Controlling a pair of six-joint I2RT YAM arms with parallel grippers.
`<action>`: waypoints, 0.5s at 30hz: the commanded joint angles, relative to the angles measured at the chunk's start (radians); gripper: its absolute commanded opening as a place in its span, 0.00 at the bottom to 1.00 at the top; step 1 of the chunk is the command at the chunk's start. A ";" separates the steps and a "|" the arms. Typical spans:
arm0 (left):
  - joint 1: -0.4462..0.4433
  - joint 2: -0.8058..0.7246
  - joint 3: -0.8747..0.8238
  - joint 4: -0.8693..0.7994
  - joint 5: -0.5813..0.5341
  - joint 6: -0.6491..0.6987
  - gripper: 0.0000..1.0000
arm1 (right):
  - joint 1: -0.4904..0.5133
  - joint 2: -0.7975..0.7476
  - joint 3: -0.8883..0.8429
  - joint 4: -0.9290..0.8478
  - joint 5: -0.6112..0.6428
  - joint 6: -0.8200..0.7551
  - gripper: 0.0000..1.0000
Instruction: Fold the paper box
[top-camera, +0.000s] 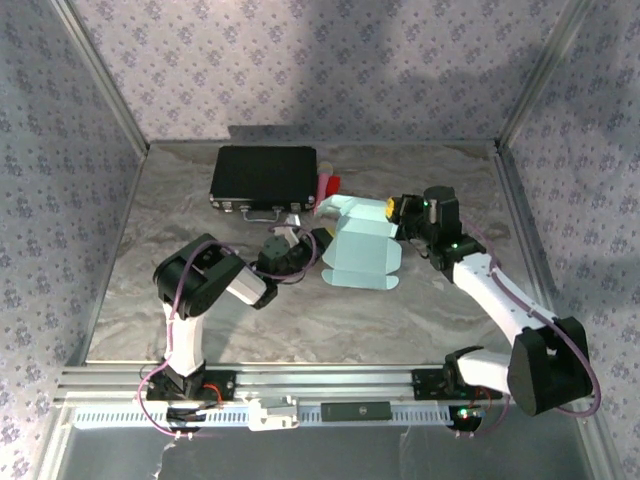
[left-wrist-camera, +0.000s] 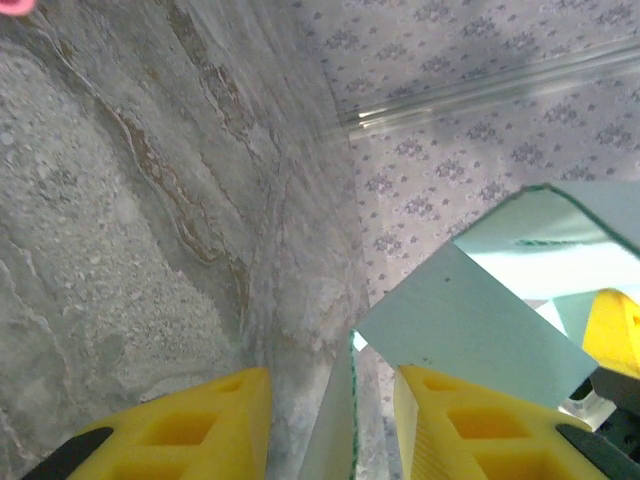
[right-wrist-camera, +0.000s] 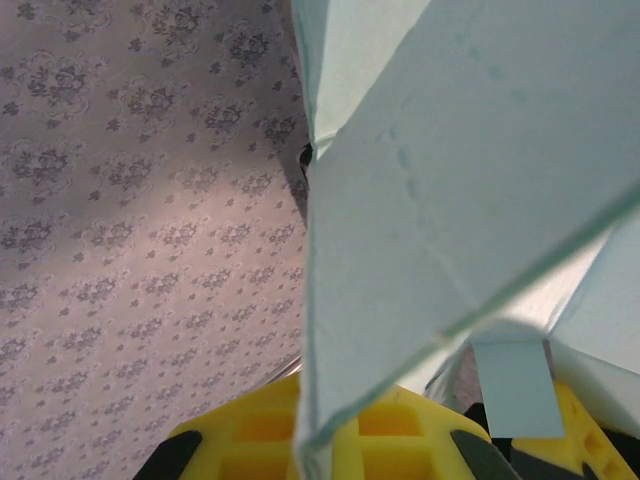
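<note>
The pale light-blue paper box (top-camera: 360, 255) stands partly folded in the middle of the table, its flaps raised. My left gripper (top-camera: 316, 244) is at the box's left side. In the left wrist view its yellow fingers (left-wrist-camera: 190, 430) stand apart, and a thin card flap (left-wrist-camera: 340, 420) runs edge-on between them with a gap on both sides. A wider panel of the box (left-wrist-camera: 470, 320) lies over the right finger. My right gripper (top-camera: 393, 212) is at the box's upper right. It (right-wrist-camera: 330, 425) is shut on an edge of the box's card (right-wrist-camera: 450, 150), which rises from between the fingers.
A black rectangular case (top-camera: 265, 176) lies at the back of the marble-patterned table (top-camera: 420, 310), behind and to the left of the box. A small pink and red thing (top-camera: 327, 184) sits at the case's right end. Patterned walls close in the back and both sides.
</note>
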 joint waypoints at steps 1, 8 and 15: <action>-0.011 0.010 0.028 0.008 -0.017 0.042 0.39 | 0.015 0.016 -0.015 0.019 -0.001 0.014 0.00; -0.023 -0.010 0.032 -0.142 -0.055 0.089 0.41 | 0.029 0.029 -0.023 0.027 0.008 0.011 0.00; -0.026 -0.028 0.033 -0.189 -0.065 0.109 0.42 | 0.049 0.034 -0.029 0.018 0.021 -0.009 0.00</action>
